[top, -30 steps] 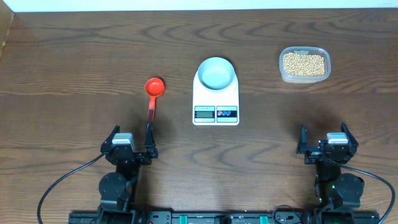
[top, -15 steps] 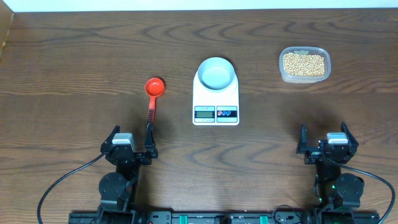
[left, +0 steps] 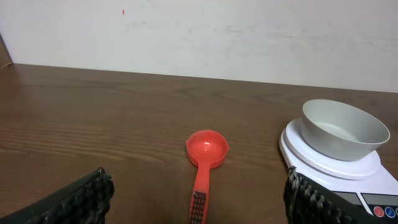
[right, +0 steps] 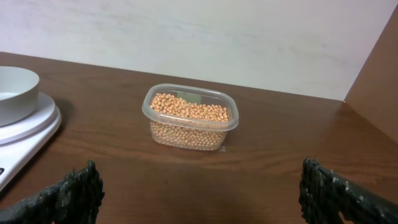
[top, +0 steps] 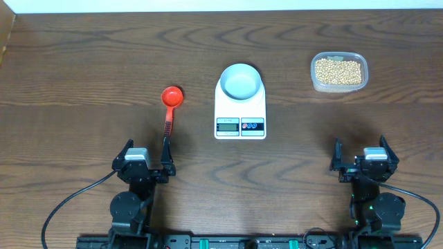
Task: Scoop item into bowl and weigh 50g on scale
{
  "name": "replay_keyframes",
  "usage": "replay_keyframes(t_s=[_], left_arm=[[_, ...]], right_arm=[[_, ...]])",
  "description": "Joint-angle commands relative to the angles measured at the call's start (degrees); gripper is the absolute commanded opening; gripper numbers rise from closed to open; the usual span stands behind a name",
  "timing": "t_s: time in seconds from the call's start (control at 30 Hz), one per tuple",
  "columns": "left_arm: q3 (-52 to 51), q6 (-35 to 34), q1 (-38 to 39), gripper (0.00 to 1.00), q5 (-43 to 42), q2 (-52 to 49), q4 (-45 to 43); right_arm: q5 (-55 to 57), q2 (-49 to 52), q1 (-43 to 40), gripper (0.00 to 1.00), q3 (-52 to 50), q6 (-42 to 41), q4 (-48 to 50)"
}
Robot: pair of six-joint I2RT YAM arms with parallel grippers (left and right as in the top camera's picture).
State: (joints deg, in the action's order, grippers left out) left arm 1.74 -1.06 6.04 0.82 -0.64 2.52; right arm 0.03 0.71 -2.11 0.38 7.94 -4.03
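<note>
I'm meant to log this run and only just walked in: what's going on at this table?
Nothing is being handled right now. The left gripper and the right gripper both sit open near the front edge of the table, holding nothing. The red scoop lies ahead of the left gripper, ungripped. The bowl sits empty on the scale, and the beans are in the clear tub ahead of the right gripper. Scooping has not started.
</note>
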Motion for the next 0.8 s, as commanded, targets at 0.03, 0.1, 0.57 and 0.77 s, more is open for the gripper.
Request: replay_keyframes(t_s=[0.03,0.1,0.57,0.77], left_arm=[[-1.5,0.8,-0.3,0.90,1.4,0.3,1.5],[-1.5,0.8,-0.3,0.90,1.4,0.3,1.5],[-1.5,0.8,-0.3,0.90,1.4,0.2,1.5],[-0.4,0.8,-0.3,0.90,1.4,-1.0,1.6]], right_arm=[[0.9,-0.2,0.3,0.99,-0.1,-0.6,-0.2],[0.9,-0.2,0.3,0.99,-0.1,-0.6,-0.2],[0.9,-0.2,0.3,0.99,-0.1,-0.6,-0.2],[0.9,-0.2,0.3,0.99,-0.1,-0.6,-0.2]])
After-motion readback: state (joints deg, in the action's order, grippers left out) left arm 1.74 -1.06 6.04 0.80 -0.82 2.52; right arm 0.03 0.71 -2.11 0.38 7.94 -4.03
